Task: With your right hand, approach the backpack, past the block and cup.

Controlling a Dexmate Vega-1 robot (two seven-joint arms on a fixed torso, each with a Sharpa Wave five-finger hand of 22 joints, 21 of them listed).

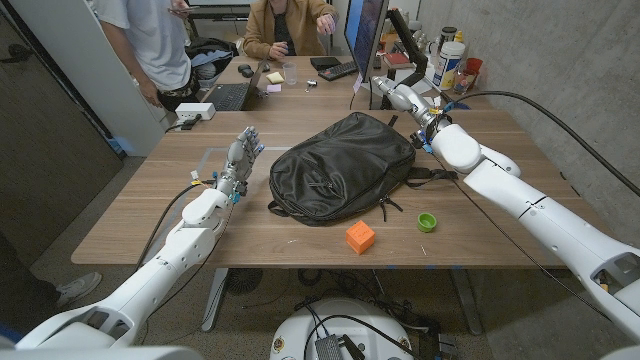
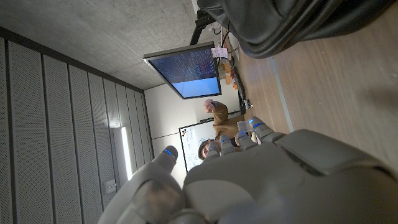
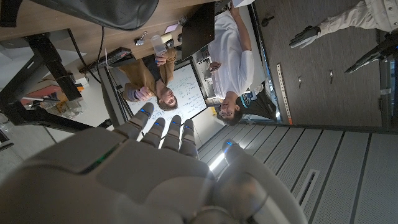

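The black backpack (image 1: pixel 340 165) lies flat in the middle of the wooden table (image 1: pixel 150 215). Near the front edge, an orange block (image 1: pixel 361 236) and a small green cup (image 1: pixel 428 222) sit in front of the backpack's right side. My right hand (image 1: pixel 400 98) hovers beyond the backpack's far right corner, past block and cup, fingers stretched out and holding nothing. In the right wrist view my right hand (image 3: pixel 143 168) has the backpack (image 3: pixel 118 12) beside it. My left hand (image 1: pixel 243 150) is held level just left of the backpack, fingers forward and empty. The left wrist view has my left hand (image 2: pixel 261 180) near the backpack (image 2: pixel 298 25).
A monitor (image 1: pixel 366 35), bottles (image 1: pixel 448 60) and a keyboard (image 1: pixel 338 70) crowd the far right behind my right hand. A laptop (image 1: pixel 228 96) and a white box (image 1: pixel 195 112) sit at far left. One person (image 1: pixel 290 25) sits and another (image 1: pixel 155 45) stands behind the table.
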